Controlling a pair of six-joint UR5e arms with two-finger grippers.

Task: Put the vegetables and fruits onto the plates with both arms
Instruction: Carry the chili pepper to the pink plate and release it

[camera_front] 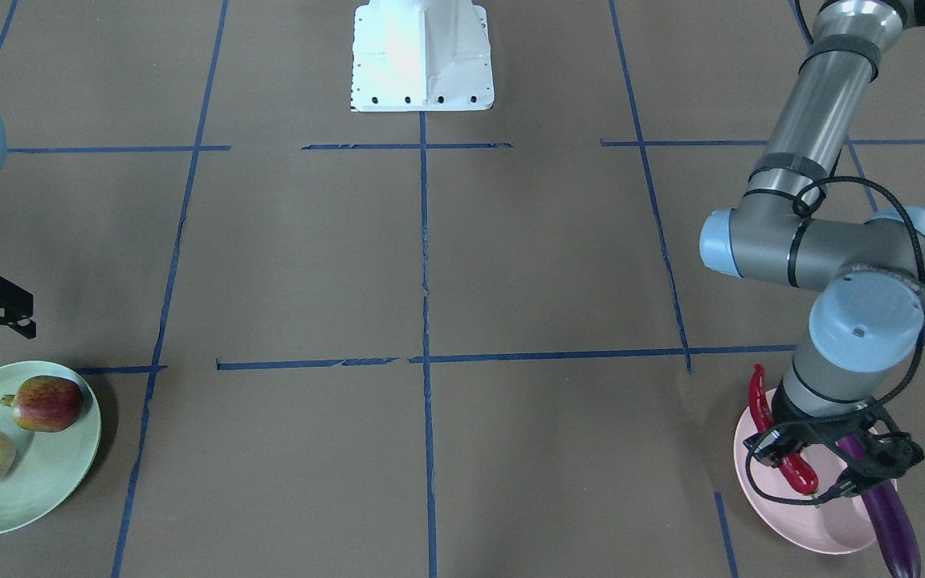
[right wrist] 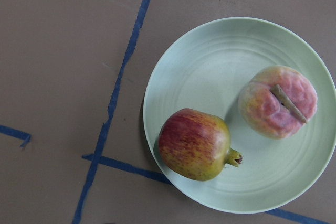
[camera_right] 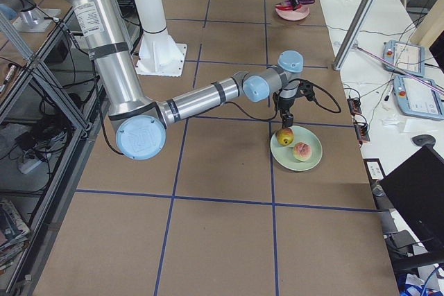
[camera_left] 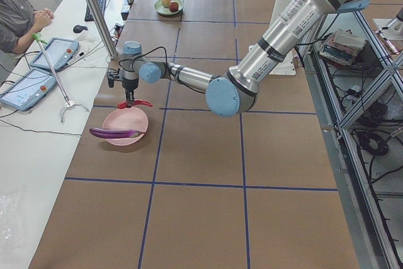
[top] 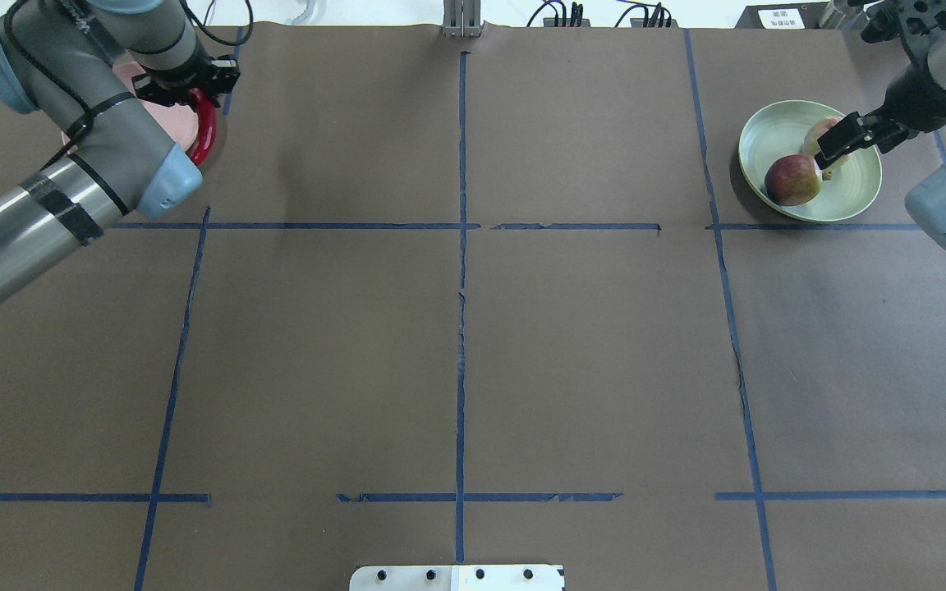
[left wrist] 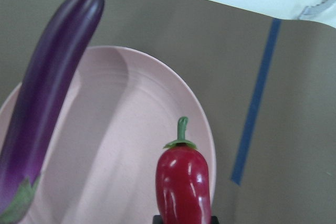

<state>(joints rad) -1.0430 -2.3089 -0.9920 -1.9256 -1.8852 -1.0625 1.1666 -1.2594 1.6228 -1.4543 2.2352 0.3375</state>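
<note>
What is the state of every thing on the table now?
eggplant: lying across pink plate, overhanging rim
chili pepper: held over pink plate
peach: on green plate
streaked fruit: on green plate
left gripper: shut on chili pepper
right gripper: open, empty, above green plate

The bench (top: 604, 369) is covered in brown paper and marked into a grid by blue tape lines (top: 461, 328). A white base block (camera_front: 422, 56) stands at one long edge. Beside the bench, a white side table (camera_left: 25, 174) carries two tablets (camera_left: 55, 53), a keyboard (camera_left: 97, 4) and a mouse (camera_left: 79, 28). A person (camera_left: 12, 23) sits at it.
</note>
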